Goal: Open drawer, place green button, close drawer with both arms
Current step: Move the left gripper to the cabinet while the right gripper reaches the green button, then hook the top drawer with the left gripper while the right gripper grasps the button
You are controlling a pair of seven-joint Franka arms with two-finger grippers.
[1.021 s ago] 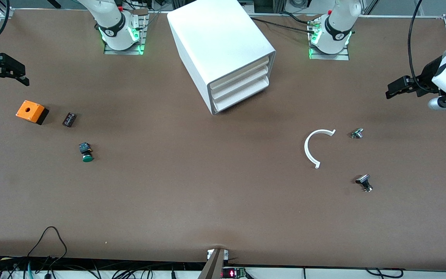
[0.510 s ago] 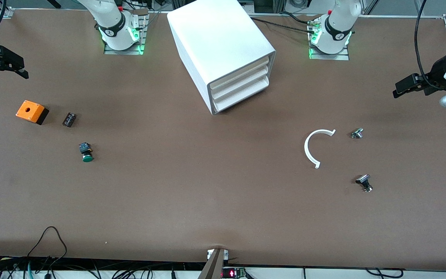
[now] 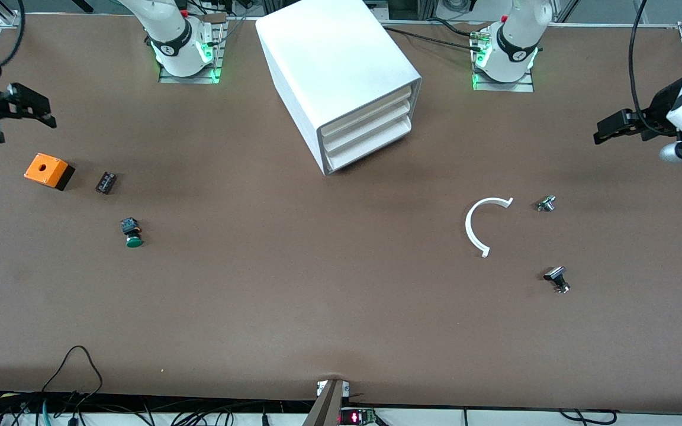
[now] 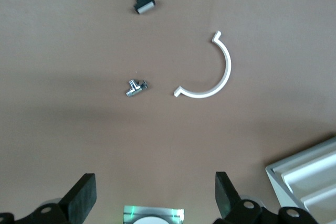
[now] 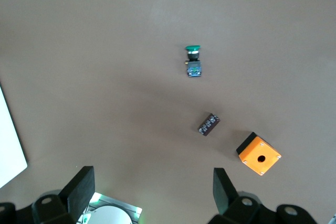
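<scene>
Both arms shifted slightly since prior frames, nothing on the bench (image 3: 341, 307) moved. Left claw (image 3: 607, 127) hangs w/ fingers apart over the bench's left-arm end; right claw (image 3: 36, 109) likewise apart, empty, near the orange box (image 3: 48, 170). Drawer (image 3: 370, 142) is shut in the cabinet (image 3: 329, 65). Button (image 3: 132, 232) lies toward the right arm's end, prob. that arm's pick. No readable writing.

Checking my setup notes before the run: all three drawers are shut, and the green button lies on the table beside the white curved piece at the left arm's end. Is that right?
Not quite. The button lies at the right arm's end, near the orange box, as the front view shows. The white curved piece is at the left arm's end. The drawers, including the lowest drawer, are indeed shut.
</scene>
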